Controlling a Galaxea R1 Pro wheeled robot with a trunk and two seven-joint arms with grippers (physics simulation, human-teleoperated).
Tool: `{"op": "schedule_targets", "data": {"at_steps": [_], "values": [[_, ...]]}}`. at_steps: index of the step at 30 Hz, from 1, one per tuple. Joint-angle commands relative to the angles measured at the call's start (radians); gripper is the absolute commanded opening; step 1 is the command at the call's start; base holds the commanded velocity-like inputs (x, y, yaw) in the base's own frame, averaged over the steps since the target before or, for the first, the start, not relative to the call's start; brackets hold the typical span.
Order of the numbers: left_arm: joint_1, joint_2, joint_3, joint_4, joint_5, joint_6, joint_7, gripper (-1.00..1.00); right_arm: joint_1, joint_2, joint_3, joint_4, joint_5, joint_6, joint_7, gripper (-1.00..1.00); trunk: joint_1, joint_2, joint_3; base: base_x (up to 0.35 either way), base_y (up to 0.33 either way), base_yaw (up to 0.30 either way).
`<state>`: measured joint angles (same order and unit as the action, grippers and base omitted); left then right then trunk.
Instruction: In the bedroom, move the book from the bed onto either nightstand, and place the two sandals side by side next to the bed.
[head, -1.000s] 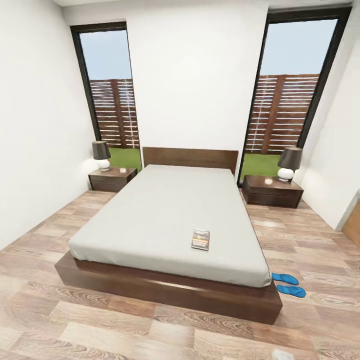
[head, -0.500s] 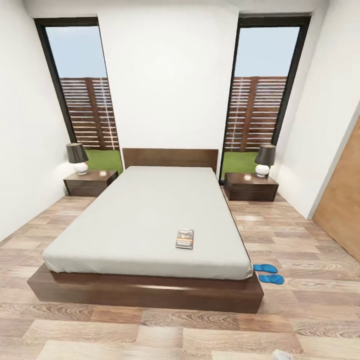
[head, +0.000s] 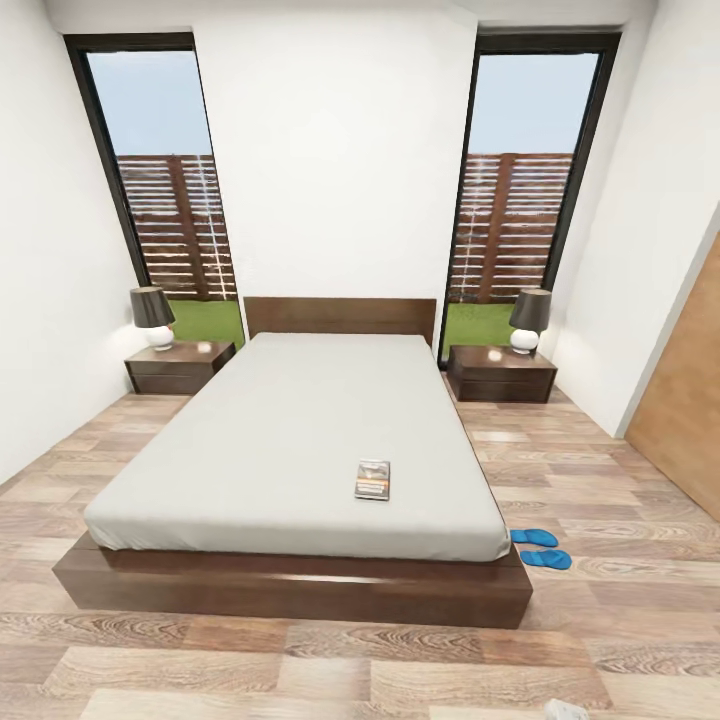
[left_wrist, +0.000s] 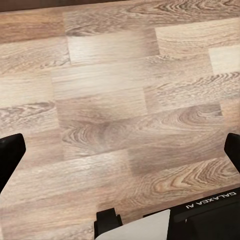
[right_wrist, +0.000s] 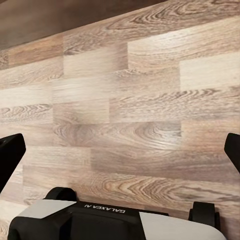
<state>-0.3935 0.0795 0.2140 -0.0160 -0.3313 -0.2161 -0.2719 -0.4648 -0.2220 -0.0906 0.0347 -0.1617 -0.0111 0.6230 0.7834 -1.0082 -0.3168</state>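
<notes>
The bed (head: 290, 430), with its grey mattress and dark frame, stands straight ahead in the head view. The book (head: 372, 479) lies flat on the mattress near the foot end, right of centre. Both blue sandals (head: 540, 548) lie on the floor by the bed's near right corner, close together. A nightstand (head: 178, 366) flanks the headboard on the left and another nightstand (head: 500, 373) on the right. My left gripper (left_wrist: 120, 150) is open over bare floor, its black fingertips (left_wrist: 10, 155) spread wide. My right gripper (right_wrist: 120, 150) is open above the planks too, holding nothing.
Each nightstand carries a lamp (head: 153, 316) with a dark shade. Tall windows (head: 165, 190) stand behind both. A wooden door panel (head: 690, 420) lines the right wall. Plank floor (head: 300, 670) runs between me and the bed's foot and along both its sides.
The whole head view has shifted as the camera turned, bringing the bed to the centre and the door panel into view. Book and sandals lie where they were.
</notes>
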Motion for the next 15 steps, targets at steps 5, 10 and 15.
{"op": "schedule_targets", "data": {"at_steps": [5,10,15], "values": [[-0.001,0.0,0.009,0.001,-0.009,-0.003,-0.003,1.0,-0.002,0.0,-0.008,0.004,-0.001,-0.001,0.004,1.0,0.0,-0.001,-0.001,0.0,0.0,0.0],[-0.001,0.0,0.008,0.001,-0.009,-0.003,-0.003,1.0,-0.002,0.0,-0.008,0.004,-0.001,-0.001,0.004,1.0,0.0,-0.001,-0.001,0.0,0.0,0.0],[-0.001,0.001,0.01,0.0,-0.009,-0.003,-0.003,1.0,-0.002,0.0,-0.008,0.004,-0.001,-0.001,0.004,1.0,0.0,-0.001,-0.001,0.0,0.0,0.0]]}}
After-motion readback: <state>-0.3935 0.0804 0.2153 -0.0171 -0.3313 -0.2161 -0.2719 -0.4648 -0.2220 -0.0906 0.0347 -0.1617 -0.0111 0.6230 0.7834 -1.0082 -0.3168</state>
